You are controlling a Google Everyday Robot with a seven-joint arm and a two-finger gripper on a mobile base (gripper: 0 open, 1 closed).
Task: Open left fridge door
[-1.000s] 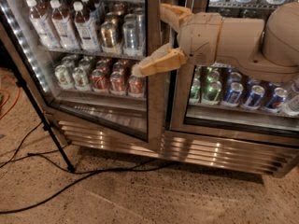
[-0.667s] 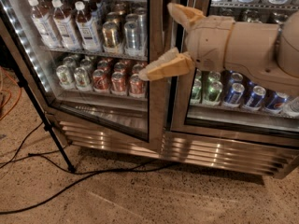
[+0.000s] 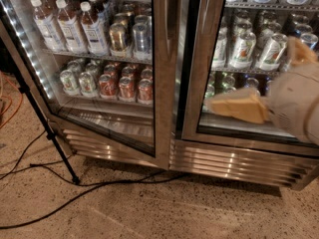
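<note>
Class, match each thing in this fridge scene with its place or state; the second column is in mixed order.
Things:
1. left fridge door
2. end effector
3. louvred grille
4. black cable

Places or states:
A. lying on the floor
B. along the bottom, below both doors
C. ajar
D. open, in front of the right door

Pairs: 1-C, 2-D, 3-B, 4-A

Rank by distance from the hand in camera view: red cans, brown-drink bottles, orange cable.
The hand is at right, in front of the right door.
1. red cans, lower-left shelf.
2. bottles, upper-left shelf.
3. orange cable, floor, far left.
</note>
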